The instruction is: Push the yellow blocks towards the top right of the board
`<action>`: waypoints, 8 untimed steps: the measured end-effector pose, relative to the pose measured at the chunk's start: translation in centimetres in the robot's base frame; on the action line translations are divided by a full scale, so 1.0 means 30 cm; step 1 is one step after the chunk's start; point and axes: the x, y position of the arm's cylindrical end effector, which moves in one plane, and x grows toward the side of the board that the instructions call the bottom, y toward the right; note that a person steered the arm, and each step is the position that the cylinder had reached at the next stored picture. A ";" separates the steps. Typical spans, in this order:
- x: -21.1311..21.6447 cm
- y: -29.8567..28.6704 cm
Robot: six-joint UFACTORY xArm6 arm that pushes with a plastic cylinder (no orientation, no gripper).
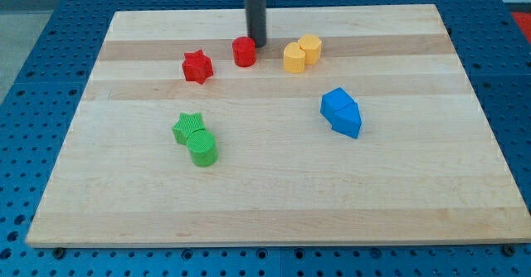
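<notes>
- Camera view: my tip (258, 44) comes down from the far edge as a straight dark rod and meets the wooden board (274, 202) in its far part, a little left of centre.
- There is no claw on this arm (only the rod), so no jaws stand apart or together, and nothing is clamped.
- My tip stands just beside the red cylinder (243, 51), at its far right side; whether the two touch I cannot tell.
- The red star (197, 66) lies to the left of the red cylinder and slightly nearer, clearly apart from it.
- The two yellow blocks sit to the right of my tip, in the far part of the board near its middle, well apart from the far right corner.
- The yellow block (294, 58) on the left of the pair looks rounded, like a heart; the many-sided yellow block (310, 49) touches it on its far right side.
- Bare board lies between my tip and the nearest yellow block.
- The blue blocks (341, 112) lie right of centre, nearer than the yellow pair, two pieces pressed together into one angular lump.
- The green star (188, 128) lies left of centre in the middle of the board, and the green cylinder (202, 148) touches it on its near right side.
- The board rests on a blue perforated table (33, 70).
</notes>
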 end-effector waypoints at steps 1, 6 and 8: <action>0.060 -0.115; 0.182 0.079; 0.224 0.139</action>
